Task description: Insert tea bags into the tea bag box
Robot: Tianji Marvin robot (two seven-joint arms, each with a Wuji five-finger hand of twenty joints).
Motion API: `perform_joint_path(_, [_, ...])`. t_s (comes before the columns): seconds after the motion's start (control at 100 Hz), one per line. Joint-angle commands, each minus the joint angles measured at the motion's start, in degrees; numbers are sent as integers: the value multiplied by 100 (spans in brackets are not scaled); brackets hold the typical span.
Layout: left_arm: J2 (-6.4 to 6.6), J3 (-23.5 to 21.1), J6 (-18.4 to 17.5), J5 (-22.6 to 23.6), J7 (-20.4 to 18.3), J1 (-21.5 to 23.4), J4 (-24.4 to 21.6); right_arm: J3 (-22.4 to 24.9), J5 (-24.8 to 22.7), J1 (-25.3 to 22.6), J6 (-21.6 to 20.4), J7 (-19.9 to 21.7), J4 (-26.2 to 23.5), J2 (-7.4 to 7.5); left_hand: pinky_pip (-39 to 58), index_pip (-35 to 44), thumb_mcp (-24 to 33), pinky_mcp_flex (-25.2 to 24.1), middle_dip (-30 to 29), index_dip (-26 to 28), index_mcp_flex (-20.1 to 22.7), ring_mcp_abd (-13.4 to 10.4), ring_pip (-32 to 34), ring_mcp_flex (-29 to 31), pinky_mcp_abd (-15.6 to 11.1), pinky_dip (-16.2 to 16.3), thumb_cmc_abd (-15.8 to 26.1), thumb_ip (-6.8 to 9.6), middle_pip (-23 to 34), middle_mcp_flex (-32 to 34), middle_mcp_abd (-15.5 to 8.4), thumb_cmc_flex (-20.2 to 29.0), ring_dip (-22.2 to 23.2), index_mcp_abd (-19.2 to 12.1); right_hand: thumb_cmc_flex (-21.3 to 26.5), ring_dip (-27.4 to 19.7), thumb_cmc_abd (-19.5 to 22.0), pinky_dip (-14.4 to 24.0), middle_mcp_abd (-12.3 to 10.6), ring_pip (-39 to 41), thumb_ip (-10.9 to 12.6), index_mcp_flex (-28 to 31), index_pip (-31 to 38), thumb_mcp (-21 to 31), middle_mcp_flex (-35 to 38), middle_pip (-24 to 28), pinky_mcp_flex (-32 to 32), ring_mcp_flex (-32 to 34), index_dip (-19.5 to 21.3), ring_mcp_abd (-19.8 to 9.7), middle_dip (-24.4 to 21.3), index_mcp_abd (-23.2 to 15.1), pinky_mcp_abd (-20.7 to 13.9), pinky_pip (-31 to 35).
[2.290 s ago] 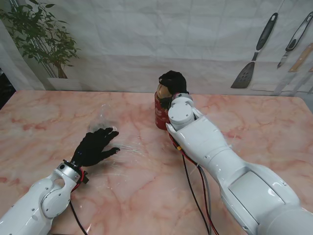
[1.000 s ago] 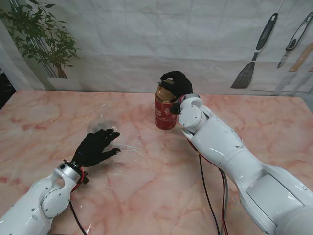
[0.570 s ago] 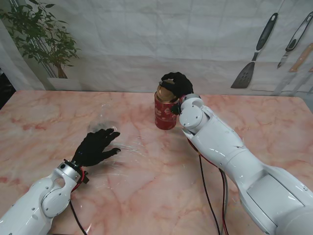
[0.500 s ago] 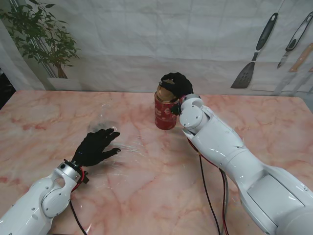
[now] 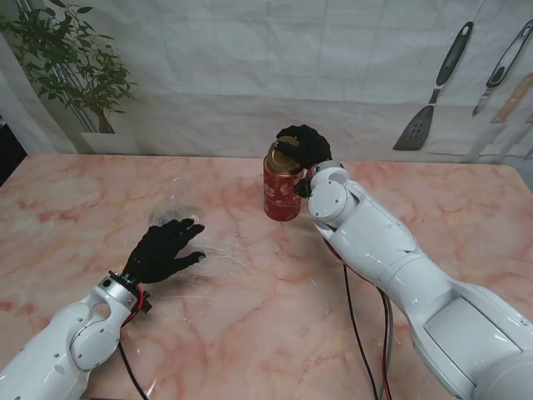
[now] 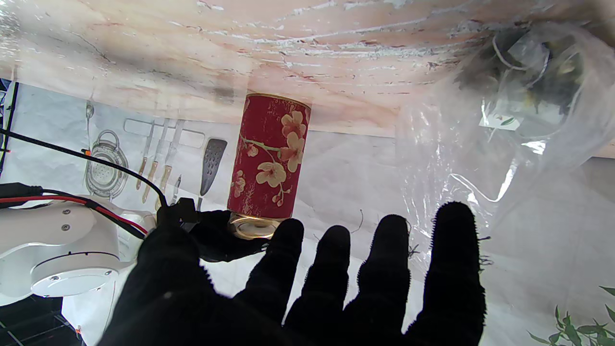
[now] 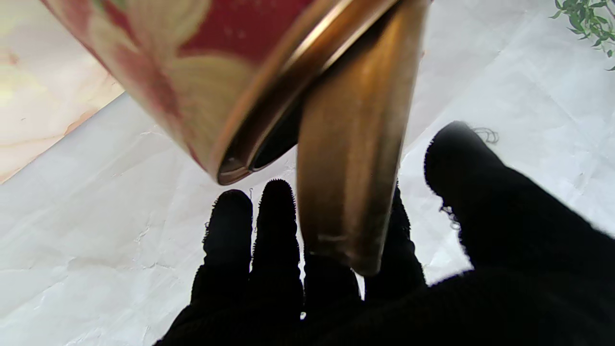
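The right hand (image 5: 305, 146) holds the gold lid (image 7: 353, 144), tipped up off the red flowered tea box (image 5: 282, 188), which stands at the far middle of the table (image 5: 416, 217). The left hand (image 5: 161, 250) hovers with fingers spread in front of a clear bag (image 6: 523, 120) holding tea bags (image 6: 528, 81).

- table (image 5: 250, 333): pink marble-look top
- backdrop (image 5: 250, 75): white creased sheet behind the table's far edge
- plant (image 5: 71, 62): green leaves, far left corner
- spatula (image 5: 433, 92): black, on backdrop, far right
- more utensils (image 5: 504, 71) just right of spatula, partly cut off
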Motion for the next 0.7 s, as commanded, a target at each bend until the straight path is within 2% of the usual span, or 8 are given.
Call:
perform_joint_path(0.0, [5, 5, -23, -17, -74, -14, -14, 24, -11, -54, -1, 93, -59, 63, 187, 43, -57, 0, 7, 29, 91, -44, -1, 82, -72, 119, 20, -192, -57, 65, -67, 25, 39, -25, -204, -89, 249, 104, -189, -130, 180, -99, 29, -117, 7, -91, -72, 26, -19, -257, -94, -170, -277, -103])
perform_joint_path(0.46, [4, 22, -23, -12, -51, -24, -7, 22, -85, -58, -32, 162, -87, 116, 199, 46, -57, 11, 11, 32, 96, -32, 4, 94, -80, 125, 21, -193, -54, 74, -69, 27, 44, -19, -233, -173, 303, 78, -194, -292, 183, -138, 26, -187, 30, -237, -71, 88, -35, -278, -160, -218, -224, -168])
perform_joint_path(0.69, [2, 23, -24, -16, -43, -26, -3, 6, -75, -49, -36, 126, -45, 91, 204, 45, -55, 4, 13, 34, 97, -29, 8, 91, -100, 127, 26, -192, -52, 79, -49, 31, 47, -20, -232, -209, 305, 72, -185, -370, 189, -114, 40, -199, 36, -265, -42, 92, -33, -304, -168, -208, -211, -183])
